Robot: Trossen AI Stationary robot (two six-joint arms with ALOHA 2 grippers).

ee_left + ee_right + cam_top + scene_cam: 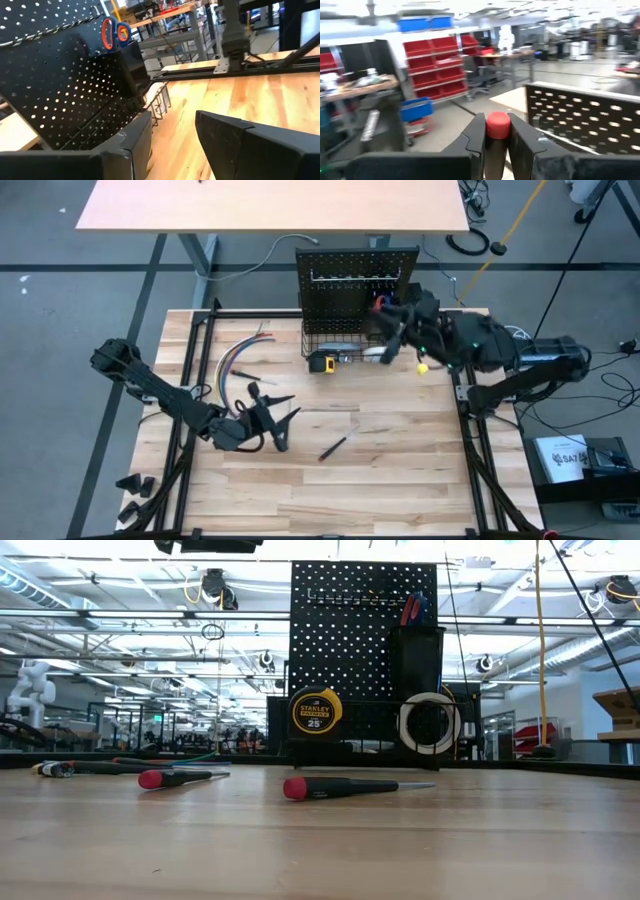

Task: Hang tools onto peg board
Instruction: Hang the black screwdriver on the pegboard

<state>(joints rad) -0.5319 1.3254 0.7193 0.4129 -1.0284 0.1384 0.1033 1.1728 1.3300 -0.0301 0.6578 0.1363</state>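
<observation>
The right gripper (496, 142) is pinching a red-capped screwdriver (497, 125) beside the peg board (590, 120); the left gripper (172, 145) is standing spread, holding nothing.

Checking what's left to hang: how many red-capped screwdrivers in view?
3. Far screwdriver and near screwdriver lie on the tabletop; third screwdriver in right hand by peg board. Others may be hidden.

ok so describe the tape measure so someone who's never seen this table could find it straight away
Start at the upright black peg board at the far edge of the wooden table. At the foot of its wire basket, toward the left end, sits the tape measure. It is the one chunky yellow-and-black case, unlike the slim red-tipped screwdrivers lying out on the table.
</observation>
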